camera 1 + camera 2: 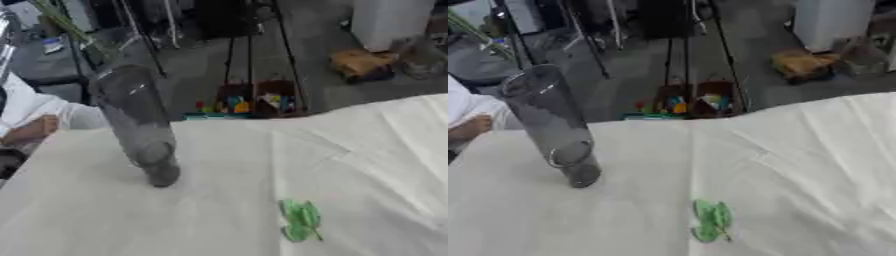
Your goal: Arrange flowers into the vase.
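Starting at the bottom of the frame, closest to the camera, there's a small green sprig (300, 220) lying flat on the white tablecloth (367, 165), lower centre-right. Looks like leaves on a short stem, can't make out any bloom on it. My guess is it's parked there within easy reach as the next thing to go in, but that's just a guess. Further back, left of centre, the tall clear vase (553, 122) stands on the cloth, well apart from the sprig. It appears to lean toward the upper left, though the whole table sits askew in both views, so that's probably the head tilt rather than the vase tipping. A thin green stem (70, 30) hangs outside the vase, toward the upper left corner, so it seems no flower is in yet. Neither robot hand shows in either view, so I can't tell what the fingers are doing or whether they've got hold of anything. At the far left edge a person's hand (35, 127) and white sleeve (35, 102) sit at the table's edge, not touching the vase.
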You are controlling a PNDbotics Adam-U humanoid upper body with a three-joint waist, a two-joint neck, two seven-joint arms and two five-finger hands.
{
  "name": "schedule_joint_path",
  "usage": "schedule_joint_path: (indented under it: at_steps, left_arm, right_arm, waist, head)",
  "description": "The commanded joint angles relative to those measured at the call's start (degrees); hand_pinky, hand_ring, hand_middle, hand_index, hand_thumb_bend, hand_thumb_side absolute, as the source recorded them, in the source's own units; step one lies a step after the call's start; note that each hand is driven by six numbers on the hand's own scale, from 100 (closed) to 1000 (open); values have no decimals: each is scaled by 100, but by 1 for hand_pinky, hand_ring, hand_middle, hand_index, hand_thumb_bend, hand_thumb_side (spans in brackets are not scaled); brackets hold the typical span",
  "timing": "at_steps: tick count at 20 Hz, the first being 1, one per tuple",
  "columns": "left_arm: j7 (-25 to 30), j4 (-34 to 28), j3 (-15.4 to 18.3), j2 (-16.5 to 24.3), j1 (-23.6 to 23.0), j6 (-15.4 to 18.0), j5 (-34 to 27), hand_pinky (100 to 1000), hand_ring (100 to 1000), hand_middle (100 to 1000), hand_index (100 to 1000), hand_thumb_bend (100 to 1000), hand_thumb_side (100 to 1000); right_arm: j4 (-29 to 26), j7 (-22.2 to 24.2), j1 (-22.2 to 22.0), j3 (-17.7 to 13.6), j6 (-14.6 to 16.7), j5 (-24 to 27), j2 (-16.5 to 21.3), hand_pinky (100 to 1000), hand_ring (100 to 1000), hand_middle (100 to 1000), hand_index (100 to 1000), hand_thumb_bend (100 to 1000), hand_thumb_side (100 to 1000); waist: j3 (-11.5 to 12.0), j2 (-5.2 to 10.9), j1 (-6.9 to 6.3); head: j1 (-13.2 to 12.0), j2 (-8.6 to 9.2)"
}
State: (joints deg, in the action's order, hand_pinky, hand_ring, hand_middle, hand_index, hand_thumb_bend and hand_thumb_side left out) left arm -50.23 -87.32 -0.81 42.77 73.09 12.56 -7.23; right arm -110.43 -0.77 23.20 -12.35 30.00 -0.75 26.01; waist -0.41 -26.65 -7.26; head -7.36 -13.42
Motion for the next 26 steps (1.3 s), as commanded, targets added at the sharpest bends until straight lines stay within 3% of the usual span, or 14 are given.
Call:
schedule_joint_path:
  at_steps: [1, 9, 10, 26]
  left_arm:
    - [-160, -167, 182, 62, 75, -73, 282, 100, 100, 100, 110, 100, 653]
    - [-173, -299, 281, 24, 26, -210, 542, 100, 100, 100, 110, 100, 648]
    - [-174, -326, 266, 38, 18, -202, 559, 100, 100, 100, 111, 100, 617]
    - [-174, -1184, -1, -233, -231, -341, 971, 100, 100, 100, 113, 100, 599]
  right_arm:
    - [-41, 28, 57, -32, 13, 49, 121, 572, 809, 480, 765, 100, 854]
    - [-38, 33, 68, -39, 22, 62, 121, 573, 809, 480, 765, 100, 853]
    - [-36, 33, 69, -40, 20, 65, 119, 575, 811, 479, 766, 100, 855]
    - [-61, 77, 135, -54, 9, 134, 74, 577, 811, 478, 766, 100, 854]
  waist:
    - [-4, 103, 29]
    - [-20, 76, 32]
    - [-23, 66, 31]
    - [-119, -43, 37]
  head:
    - [17, 100]
    - [26, 128]
    - [18, 119]
    - [-45, 184]
